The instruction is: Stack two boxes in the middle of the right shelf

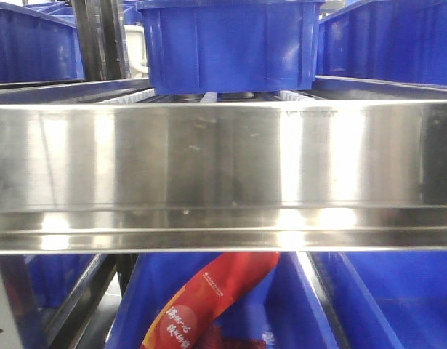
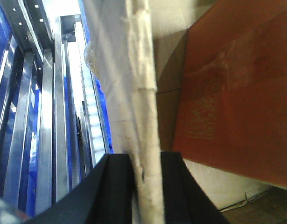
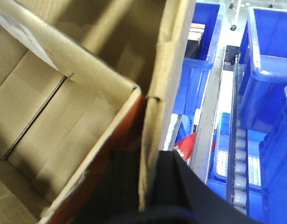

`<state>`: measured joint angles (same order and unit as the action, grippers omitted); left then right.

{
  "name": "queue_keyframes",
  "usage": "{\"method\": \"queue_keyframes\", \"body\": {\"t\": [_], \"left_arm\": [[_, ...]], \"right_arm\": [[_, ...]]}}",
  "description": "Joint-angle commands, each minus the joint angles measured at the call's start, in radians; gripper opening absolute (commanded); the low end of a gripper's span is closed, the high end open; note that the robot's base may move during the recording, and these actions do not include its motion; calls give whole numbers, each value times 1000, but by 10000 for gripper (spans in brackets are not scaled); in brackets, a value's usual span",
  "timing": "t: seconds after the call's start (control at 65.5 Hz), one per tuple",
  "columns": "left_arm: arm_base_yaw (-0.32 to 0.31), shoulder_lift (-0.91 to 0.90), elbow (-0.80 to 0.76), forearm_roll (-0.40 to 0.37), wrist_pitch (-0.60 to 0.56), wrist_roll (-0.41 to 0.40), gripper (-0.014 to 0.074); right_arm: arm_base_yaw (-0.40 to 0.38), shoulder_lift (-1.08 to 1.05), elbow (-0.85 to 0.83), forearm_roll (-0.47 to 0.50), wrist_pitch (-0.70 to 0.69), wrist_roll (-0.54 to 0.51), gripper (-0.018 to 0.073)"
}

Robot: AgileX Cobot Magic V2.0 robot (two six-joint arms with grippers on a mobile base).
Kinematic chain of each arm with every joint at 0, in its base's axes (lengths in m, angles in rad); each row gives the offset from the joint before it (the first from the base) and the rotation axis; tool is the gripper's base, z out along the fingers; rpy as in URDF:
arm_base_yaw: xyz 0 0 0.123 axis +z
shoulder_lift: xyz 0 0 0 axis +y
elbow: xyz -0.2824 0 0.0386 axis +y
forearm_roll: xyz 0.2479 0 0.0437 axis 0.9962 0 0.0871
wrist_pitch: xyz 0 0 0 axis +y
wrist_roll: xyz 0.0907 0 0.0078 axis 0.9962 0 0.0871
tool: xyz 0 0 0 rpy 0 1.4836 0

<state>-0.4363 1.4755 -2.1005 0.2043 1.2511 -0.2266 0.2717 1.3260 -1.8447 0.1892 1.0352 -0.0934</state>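
In the left wrist view my left gripper is shut on the upright pale edge of a cardboard box wall. A red-brown panel with a printed code lies to its right. In the right wrist view my right gripper is shut on the wall of an open brown cardboard box, whose empty inside lies to the left. The shelf's shiny steel front rail fills the front view, with white roller tracks above it. No box or gripper shows in the front view.
A blue plastic bin stands on the rollers just behind the rail, with more blue bins on both sides. Below the rail, blue bins hold a red packet. Blue bins and rollers lie right of the right gripper. Steel rack uprights stand left of the left gripper.
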Motion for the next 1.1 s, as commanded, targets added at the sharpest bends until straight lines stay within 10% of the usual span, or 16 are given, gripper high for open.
{"method": "queue_keyframes", "body": {"t": [0.0,1.084], "left_arm": [[-7,-12,-18,-14,-45,6,-111],[-7,-12,-18,-14,-45,6,-111]], "right_arm": [[-9,-10,-13,-10,-56,-13,-151],[-9,-10,-13,-10,-56,-13,-151]]}}
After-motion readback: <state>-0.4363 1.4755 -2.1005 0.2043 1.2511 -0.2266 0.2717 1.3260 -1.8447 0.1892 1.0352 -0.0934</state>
